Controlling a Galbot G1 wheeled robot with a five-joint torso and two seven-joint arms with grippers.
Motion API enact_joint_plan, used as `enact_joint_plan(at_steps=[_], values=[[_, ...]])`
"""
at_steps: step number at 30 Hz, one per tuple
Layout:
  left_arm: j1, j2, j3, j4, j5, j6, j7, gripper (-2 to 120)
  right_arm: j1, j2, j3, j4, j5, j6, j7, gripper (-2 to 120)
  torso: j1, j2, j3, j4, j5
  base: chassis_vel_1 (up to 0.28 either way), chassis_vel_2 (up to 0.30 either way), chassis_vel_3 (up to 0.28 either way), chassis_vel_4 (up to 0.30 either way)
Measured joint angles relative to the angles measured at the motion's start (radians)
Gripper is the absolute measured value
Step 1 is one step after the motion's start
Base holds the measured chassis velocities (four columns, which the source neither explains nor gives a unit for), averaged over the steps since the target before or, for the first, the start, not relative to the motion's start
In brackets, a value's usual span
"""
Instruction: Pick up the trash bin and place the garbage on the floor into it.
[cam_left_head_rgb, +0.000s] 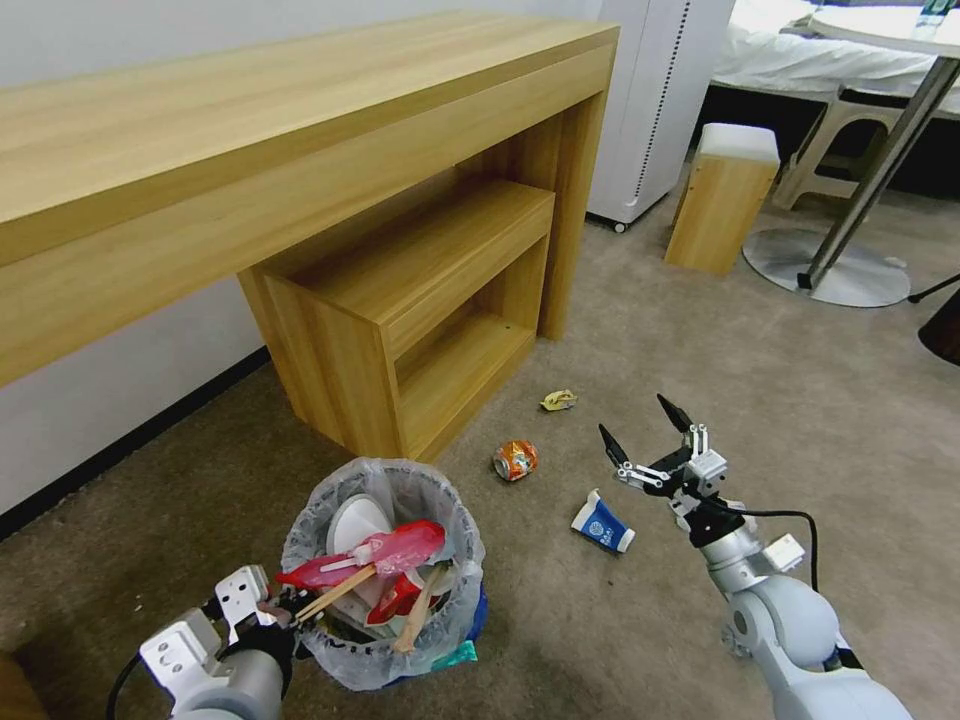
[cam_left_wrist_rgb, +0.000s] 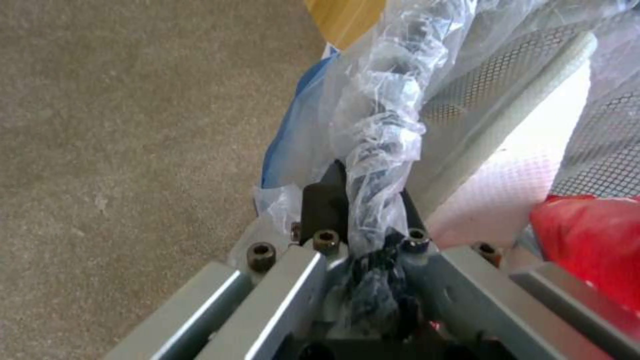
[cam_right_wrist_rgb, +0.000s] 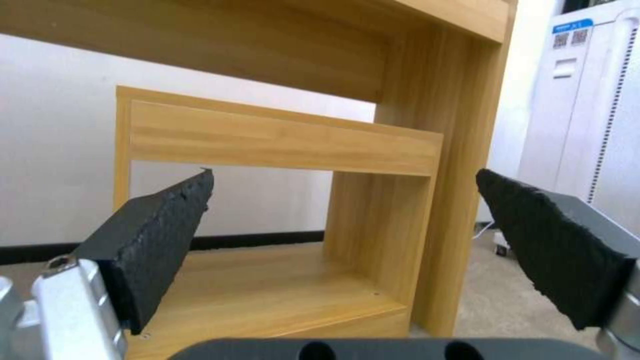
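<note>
The left gripper (cam_left_head_rgb: 285, 612) clamps the rim of the trash bin (cam_left_head_rgb: 382, 575), while the right gripper (cam_left_head_rgb: 645, 432) hovers spread wide above a white-blue paper cup.

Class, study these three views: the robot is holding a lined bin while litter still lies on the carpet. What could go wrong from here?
1. The left claw pinches the small blue trash bin at its rim through the crinkly clear plastic liner; the liner might slip or tear.
2. Wooden sticks and a red wrapper poke above the rim and could spill.
3. The open right claw hovers among three pieces: crushed orange can, white-blue paper cup, yellow wrapper; it might nudge one.
</note>
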Motion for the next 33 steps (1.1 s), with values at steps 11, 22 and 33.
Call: enact_joint_plan(at_steps=[11,22,33], values=[[0.003,-0.004,0.007,0.003,0.010,0.000,0.005,1,-0.001,-0.010,0.007,0.000,0.006,0.012,-0.001,100,0.000,0.000,0.000,0.0000,0.0000,0.000,0.000,0.000,0.000],[0.015,-0.002,0.000,0.001,0.023,-0.029,0.012,1,0.007,-0.026,-0.008,-0.009,0.005,-0.013,0.035,100,0.000,0.000,0.000,-0.0005,0.0000,-0.034,-0.033,-0.028,-0.036],[0.015,-0.002,-0.002,0.000,0.028,-0.038,0.012,1,-0.020,-0.070,-0.018,0.017,0.002,-0.089,0.150,100,0.000,0.000,0.000,0.0000,0.0000,0.000,0.000,0.000,0.000]])
